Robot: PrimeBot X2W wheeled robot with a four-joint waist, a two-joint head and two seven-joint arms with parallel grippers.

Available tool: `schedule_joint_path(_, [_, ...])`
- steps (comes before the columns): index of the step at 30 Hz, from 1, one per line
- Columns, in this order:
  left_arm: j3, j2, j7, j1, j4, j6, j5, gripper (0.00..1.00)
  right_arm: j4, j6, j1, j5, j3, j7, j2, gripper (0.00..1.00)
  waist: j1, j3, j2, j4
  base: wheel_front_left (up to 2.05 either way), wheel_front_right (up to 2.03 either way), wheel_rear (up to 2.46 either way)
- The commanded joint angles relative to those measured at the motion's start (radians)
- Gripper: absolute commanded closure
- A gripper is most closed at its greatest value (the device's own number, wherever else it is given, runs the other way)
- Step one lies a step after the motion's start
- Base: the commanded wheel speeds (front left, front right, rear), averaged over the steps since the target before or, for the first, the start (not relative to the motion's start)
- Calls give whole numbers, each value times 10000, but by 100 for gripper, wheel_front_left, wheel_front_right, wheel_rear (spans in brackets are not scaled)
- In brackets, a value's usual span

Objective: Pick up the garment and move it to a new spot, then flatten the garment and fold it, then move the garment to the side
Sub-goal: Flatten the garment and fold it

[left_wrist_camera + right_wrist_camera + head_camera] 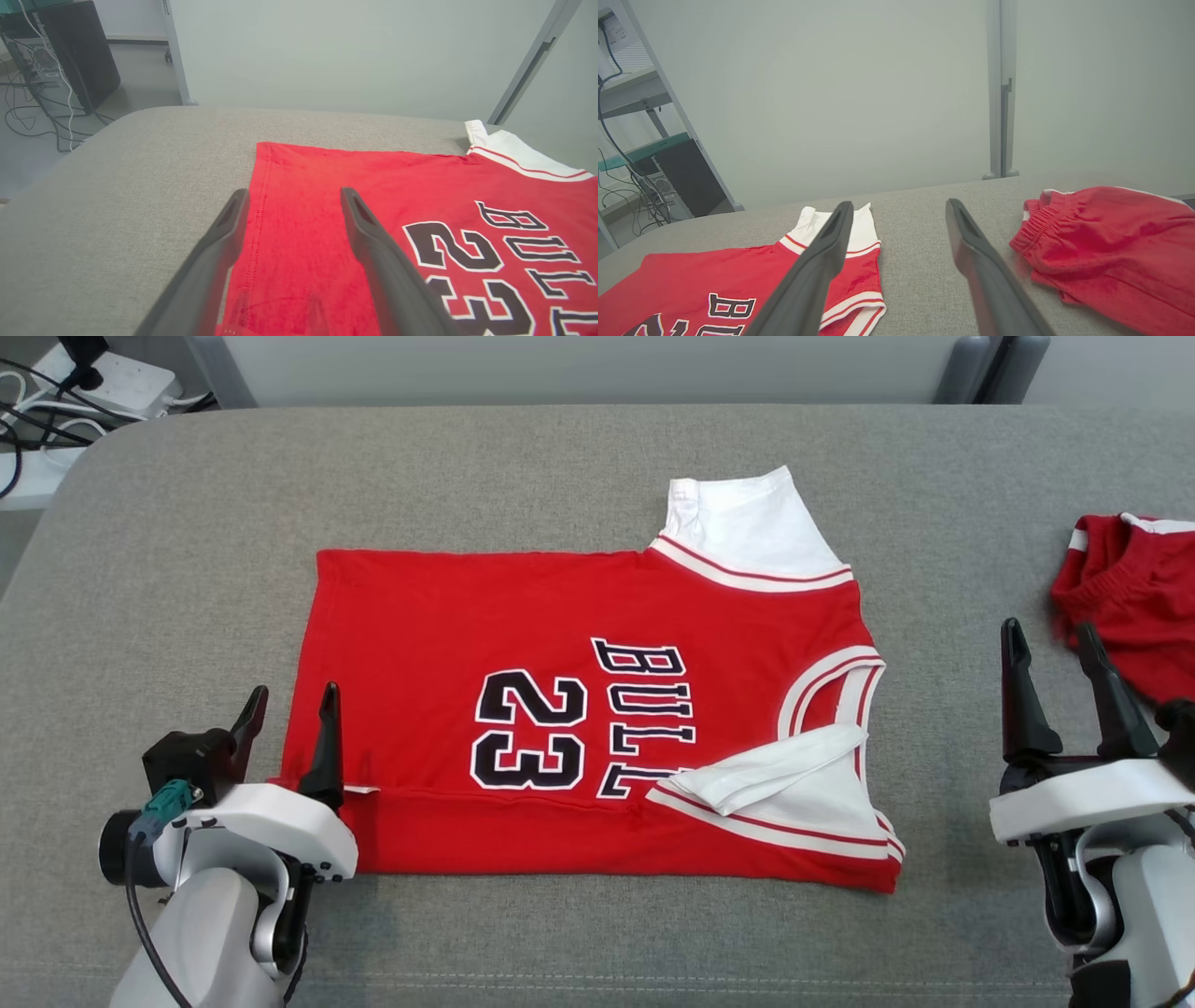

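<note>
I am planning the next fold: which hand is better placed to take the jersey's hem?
Probably the left hand: open, straddling the hem of the jersey. The right hand is off it, beside the red shorts.

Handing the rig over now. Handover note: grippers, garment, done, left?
Left gripper: open, straddling the hem edge of the jersey, holding nothing.
Right gripper: open, over the table between jersey and red shorts.
Done: jersey lies flat; near edge looks folded over, near sleeve tucked in.
Left: fold the far side, whose white sleeve sticks out, finish folding, move it aside.
</note>
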Motion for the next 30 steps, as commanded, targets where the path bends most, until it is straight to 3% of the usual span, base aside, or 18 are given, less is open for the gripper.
schedule_joint_path(1, [315,340,-104,-562,-81,-96,123,0,-167,-29,-411,-68,211,-132,-120,0,0,200,0,-77,0,0,0])
schedule_joint_path(12, [116,1026,507,-2849,760,-692,276,0,185,-29,-2041,56,763,56,-307,0,0,1608,0,-512,0,0,0])
schedule_joint_path(23, [-163,2287,2477,-5229,1939,-1548,70,0,435,-29,-2762,642,1612,-9,-259,0,0,2875,0,-1044,0,0,0])
schedule_joint_path(30, [-408,2994,3372,-5851,2253,-1708,-241,0,478,-29,-2907,1106,2147,-61,-336,0,0,3450,0,-1380,0,0,0])
